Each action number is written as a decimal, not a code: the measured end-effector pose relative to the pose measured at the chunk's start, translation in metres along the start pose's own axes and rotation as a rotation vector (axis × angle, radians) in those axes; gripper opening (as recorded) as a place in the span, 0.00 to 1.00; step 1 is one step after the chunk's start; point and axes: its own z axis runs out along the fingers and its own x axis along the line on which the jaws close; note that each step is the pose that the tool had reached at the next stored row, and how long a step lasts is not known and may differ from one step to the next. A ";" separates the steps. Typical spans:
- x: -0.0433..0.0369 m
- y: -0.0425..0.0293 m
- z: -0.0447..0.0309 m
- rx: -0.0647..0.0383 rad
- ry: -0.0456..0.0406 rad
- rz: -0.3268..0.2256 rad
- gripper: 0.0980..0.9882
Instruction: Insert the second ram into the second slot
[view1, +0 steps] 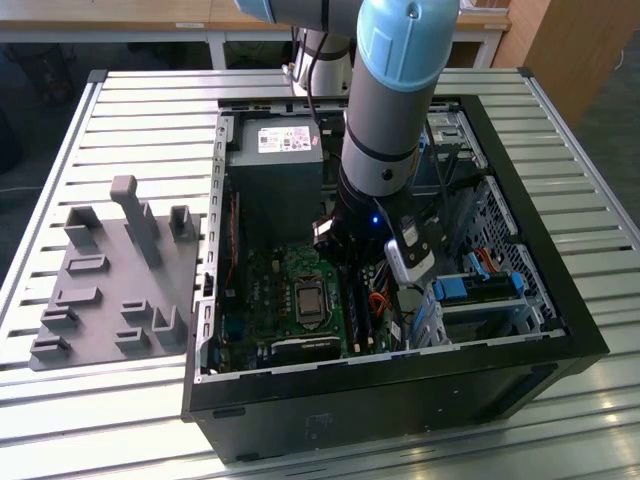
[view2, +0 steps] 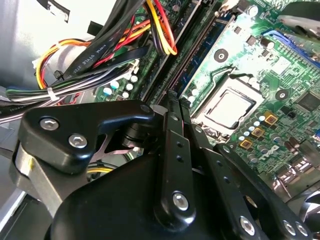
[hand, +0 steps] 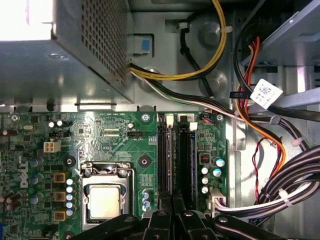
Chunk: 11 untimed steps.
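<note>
First wrist view: the gripper (hand: 172, 212) hangs over the memory slots (hand: 175, 155) beside the processor socket (hand: 104, 200).
Jaws look closed together, gripping nothing visible; misalignment risks jamming against the slot.

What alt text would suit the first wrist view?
The tool sits low over the motherboard's RAM slots, its fingers together. The occupied CPU socket lies beside them, a perforated power supply and bundled cables around.
</note>
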 end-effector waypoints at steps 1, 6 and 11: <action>0.0000 0.0000 0.0000 0.000 -0.0001 0.002 0.04; 0.0000 0.0000 0.0008 0.000 -0.0002 0.003 0.04; 0.0000 -0.0001 0.0020 0.000 -0.0002 0.003 0.04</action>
